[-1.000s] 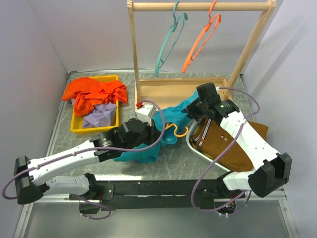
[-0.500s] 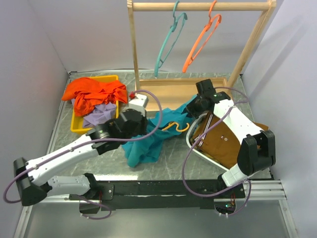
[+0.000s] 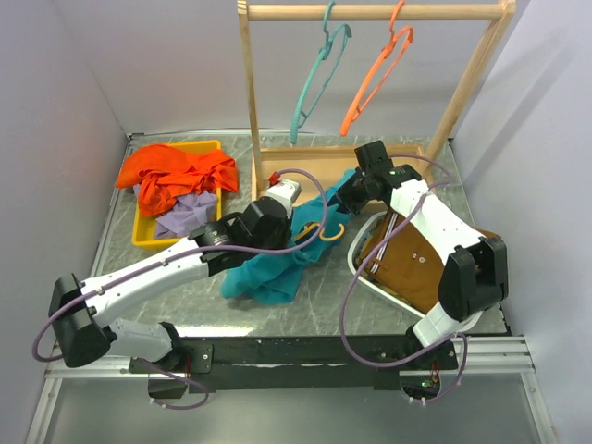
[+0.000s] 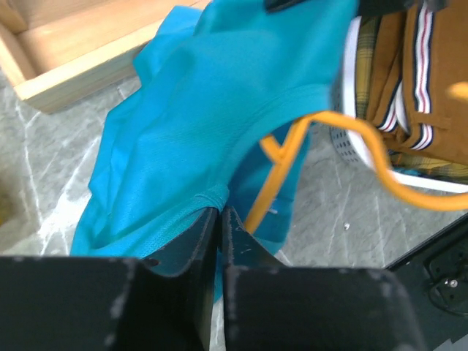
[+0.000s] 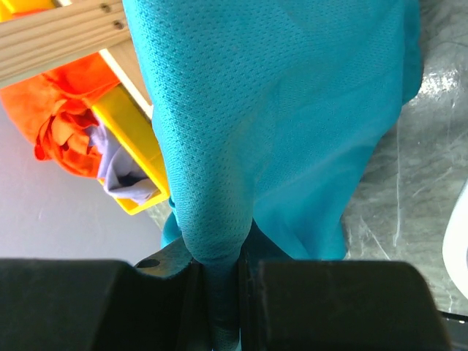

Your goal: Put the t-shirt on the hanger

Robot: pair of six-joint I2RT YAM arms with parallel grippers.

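Left gripper is closed tight on a hem of the t-shirt, and right gripper is clamped on a raised fold of it. The cloth spans between them before the wooden rack base, with its lower part on the table. The hanger sits partly inside the cloth, held by neither gripper. Risk: further pulling may drag the loose hanger out or snag it on the white basket, and either thin pinch may slip.

T-shirt plain teal; hanger yellow; tray yellow; garment brown, striped trim, plaid lining.
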